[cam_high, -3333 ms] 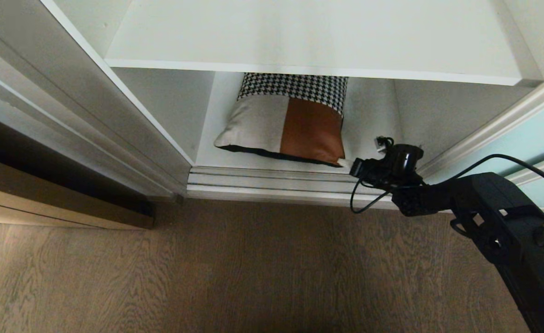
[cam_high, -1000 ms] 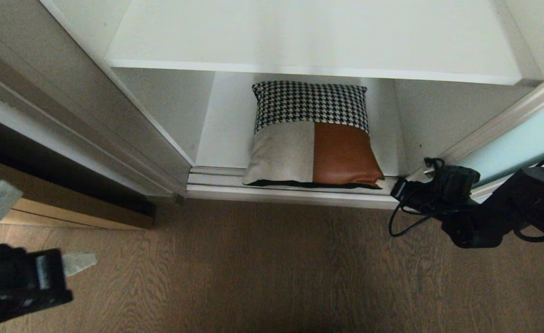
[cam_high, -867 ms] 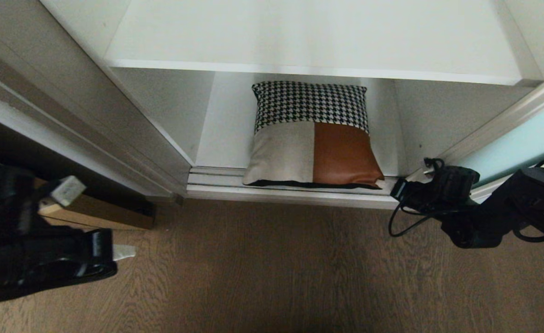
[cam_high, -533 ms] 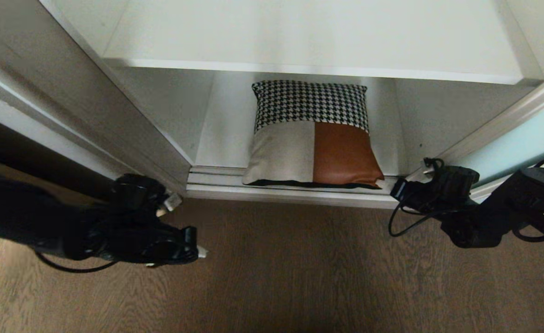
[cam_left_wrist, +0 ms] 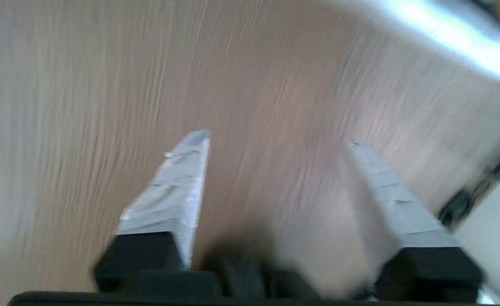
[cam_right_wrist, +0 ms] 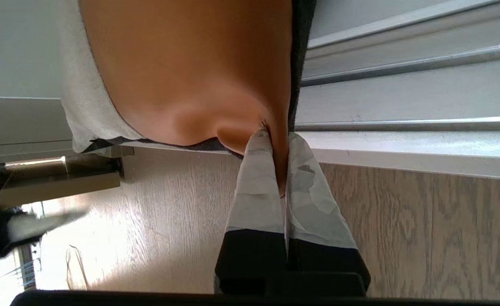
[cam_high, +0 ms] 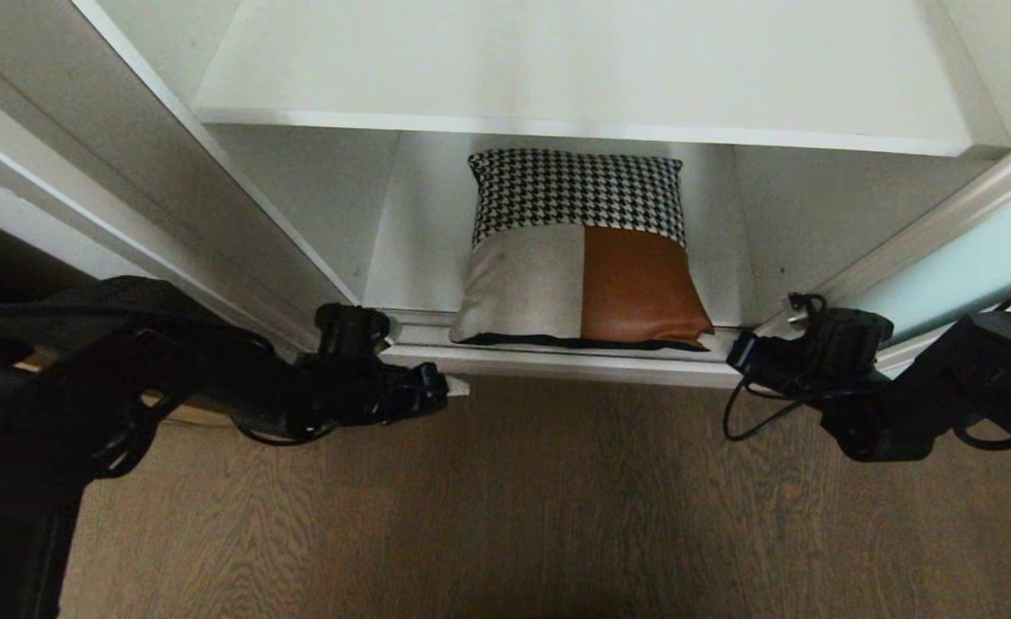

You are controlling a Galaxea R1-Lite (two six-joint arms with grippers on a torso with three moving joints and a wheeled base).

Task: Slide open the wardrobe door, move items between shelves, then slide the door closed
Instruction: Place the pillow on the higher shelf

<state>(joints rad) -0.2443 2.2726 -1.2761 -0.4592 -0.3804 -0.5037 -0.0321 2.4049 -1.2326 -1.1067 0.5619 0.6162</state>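
The patchwork cushion [cam_high: 583, 249] lies on the wardrobe's bottom shelf [cam_high: 411, 249], its front edge over the door track. My right gripper [cam_high: 723, 344] is shut on its rust-orange front right corner; in the right wrist view the gripper [cam_right_wrist: 275, 136] pinches that corner of the cushion [cam_right_wrist: 182, 63]. My left gripper [cam_high: 452, 385] hovers low at the track, just left of the cushion's front left corner. Its fingers [cam_left_wrist: 177, 191] stand open with only floor between them. A second white shelf [cam_high: 574, 69] spans above. The sliding wardrobe door [cam_high: 961, 266] of pale blue-green glass stands slid to the right.
Grey-brown wood-grain floor [cam_high: 514, 516] runs in front of the wardrobe. The silver door track [cam_high: 557, 363] lines the threshold. The wardrobe's left frame [cam_high: 170, 189] rises beside my left arm. A black cable [cam_high: 742, 413] loops under the right wrist.
The cushion has come forward to the track, held by the right gripper. Over the last second the left arm swung in from the far left to the cushion's front left corner and opened.
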